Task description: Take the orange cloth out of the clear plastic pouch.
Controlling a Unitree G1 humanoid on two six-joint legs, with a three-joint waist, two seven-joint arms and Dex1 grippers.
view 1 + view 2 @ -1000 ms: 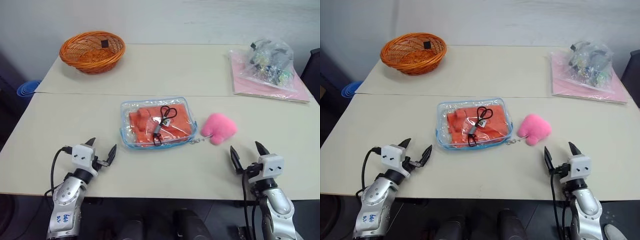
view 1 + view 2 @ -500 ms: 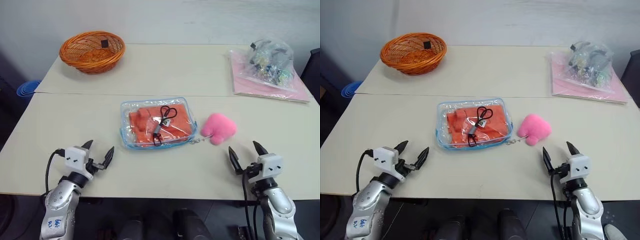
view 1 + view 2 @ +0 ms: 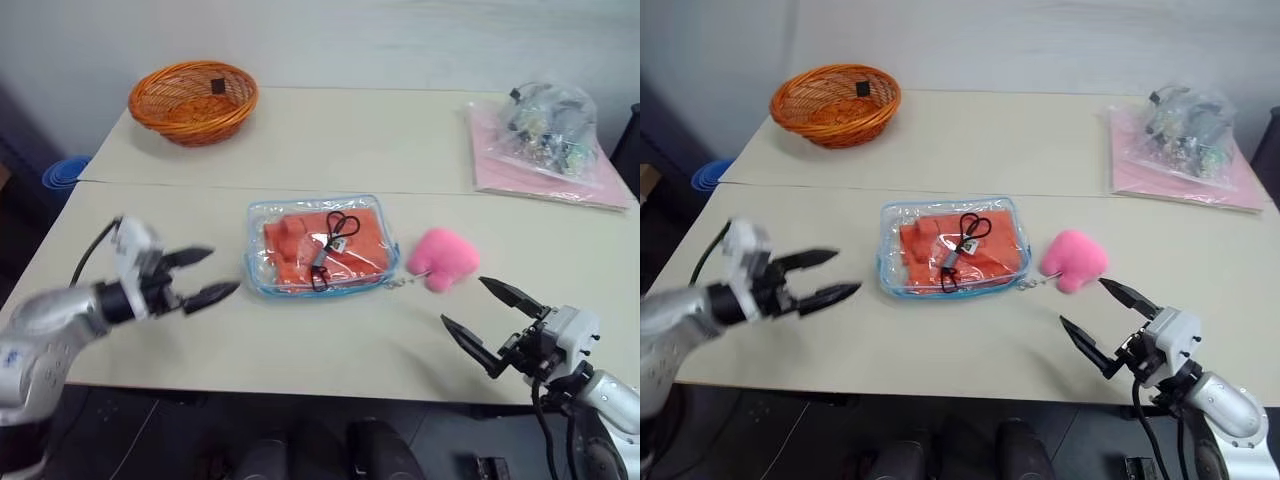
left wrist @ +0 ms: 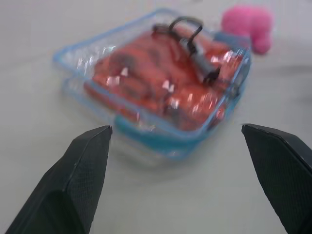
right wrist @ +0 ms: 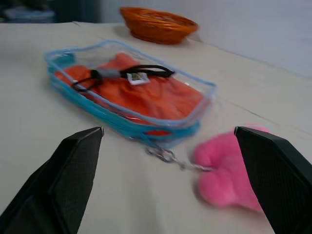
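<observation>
Left eye view: beige table [image 3: 300, 340] carrying the clear plastic pouch [image 3: 262, 215], the orange cloth [image 3: 290, 245] lying inside. Left gripper [image 3: 205, 275], right gripper [image 3: 488, 315] standing wide open, empty, near pouch.

Right wrist view: orange basket [image 5: 158, 24] sitting beyond pouch.

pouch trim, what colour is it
Light blue, running round the edge of the clear plastic pouch; the right wrist view shows it best.

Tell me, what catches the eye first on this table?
The orange cloth glows inside the clear plastic pouch at the table's middle, a black cord on top. A pink fuzzy plush lies just to its right, chained to it. Both tools, left and right, hang open, flanking the pouch.
</observation>
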